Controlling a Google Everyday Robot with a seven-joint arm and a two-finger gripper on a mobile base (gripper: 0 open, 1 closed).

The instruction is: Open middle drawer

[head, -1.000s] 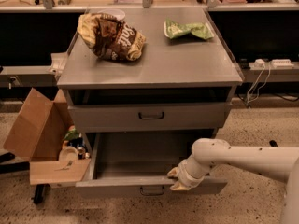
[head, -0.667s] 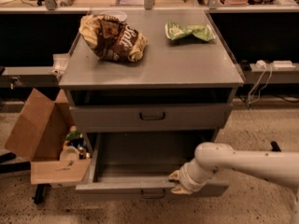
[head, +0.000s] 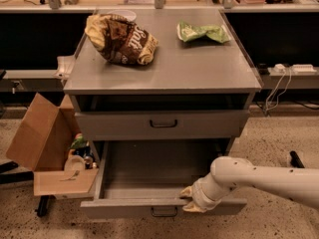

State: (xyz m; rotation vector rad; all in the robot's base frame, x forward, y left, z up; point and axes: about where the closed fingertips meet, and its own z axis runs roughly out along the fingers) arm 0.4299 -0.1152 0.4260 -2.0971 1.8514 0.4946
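Gripper sits low at the front of the cabinet, resting on the top rim of the middle drawer, the arm reaching in from the right. Grip state: cannot tell whether it is clamped on the panel or only hooked over it. The handle lies just below and to the left of the gripper, not in it. Behind the gripper the drawer's plain grey floor is exposed well back into the cabinet, nothing visible inside. Change over the last second: the front panel and the gripper have both come further out toward the camera, while the cabinet top has held its place, so the pull is real travel rather than a shift of view. Judgement: the drawer reads as mostly open and the task is near done; only a short remaining pull, if any, then release. Above the gripper, the top drawer stands nearly shut. Far above it, on the cabinet top, lie a brown bag and a green bag. Well off to the gripper's left stands a box.
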